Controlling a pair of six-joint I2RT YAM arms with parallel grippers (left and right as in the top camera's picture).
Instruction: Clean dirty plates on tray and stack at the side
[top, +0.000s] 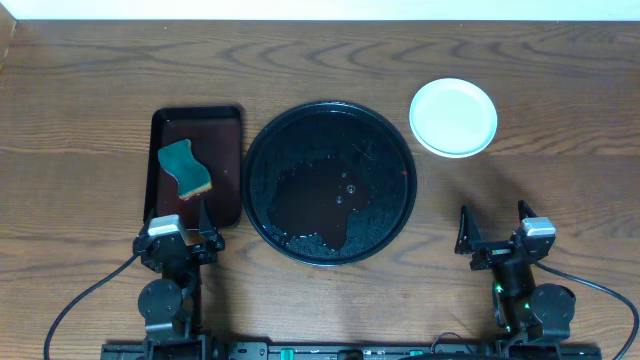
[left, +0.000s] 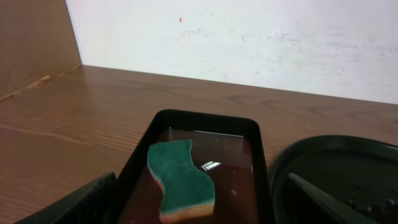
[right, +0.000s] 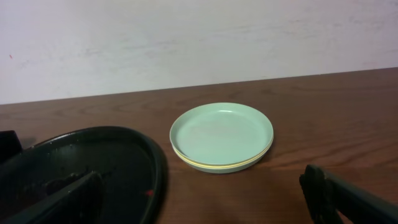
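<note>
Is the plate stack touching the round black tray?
Apart. The overhead view shows a strip of bare table between the plates and the tray; the right wrist view shows it too.

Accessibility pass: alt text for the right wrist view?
A stack of small round plates, pale mint on top with a yellow rim beneath, sits on the brown wooden table beside a glossy round black tray. The open right tool frames the bottom corners.
</note>
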